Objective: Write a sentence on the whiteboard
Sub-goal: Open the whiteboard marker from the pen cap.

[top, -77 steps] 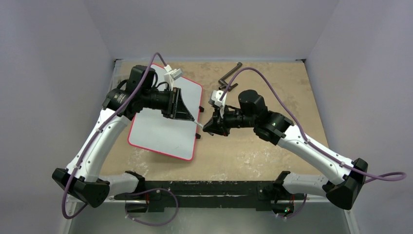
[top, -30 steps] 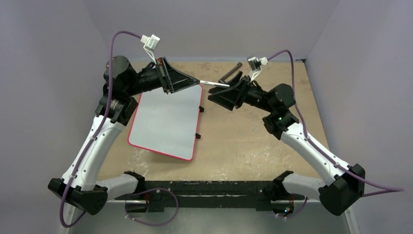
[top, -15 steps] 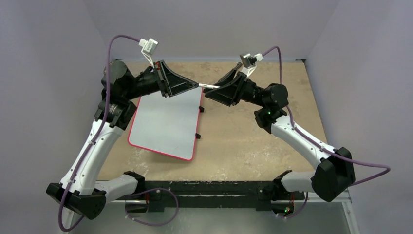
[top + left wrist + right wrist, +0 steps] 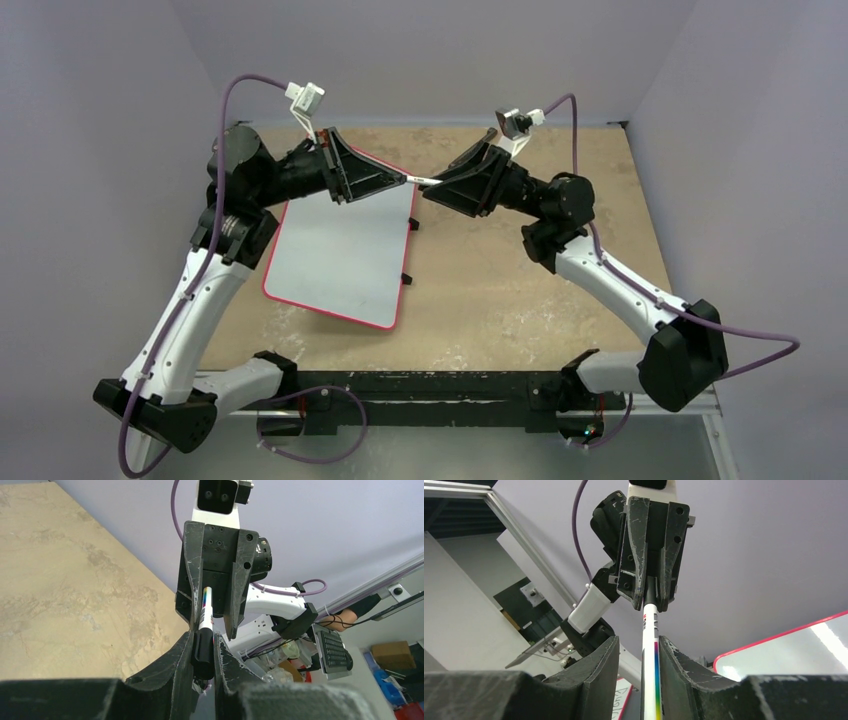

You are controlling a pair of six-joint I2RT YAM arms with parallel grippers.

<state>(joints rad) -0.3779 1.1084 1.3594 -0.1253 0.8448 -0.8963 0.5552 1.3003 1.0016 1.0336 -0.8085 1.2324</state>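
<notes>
The whiteboard (image 4: 340, 260) lay flat on the brown table (image 4: 520, 290), on the left side, turned a little at a slant. It had a thin red rim and its face was plain and pale. Two small black clips (image 4: 412, 224) sat on its right edge. The board's far right corner was under the spot where the two arms met.

Up in the air over that corner was a marker (image 4: 425, 181). It had a white body with a stripe of many colors and a black cap. It lay almost level between the two arms, not touching the board.

The left gripper (image 4: 402, 179) was squeezed tight on the black cap end. In the left wrist view its two fingers hugged the cap on both sides.

The right gripper (image 4: 432, 186) came at the marker from the other side, nose to nose with the left one. Its two fingers sat around the white body, one on each side. In the right wrist view the fingers were spread wider than the marker, with a gap on one side, so it was not squeezing.

Both arms were lifted high and bent in toward the middle. A purple cable (image 4: 235, 100) looped up from the left arm.
</notes>
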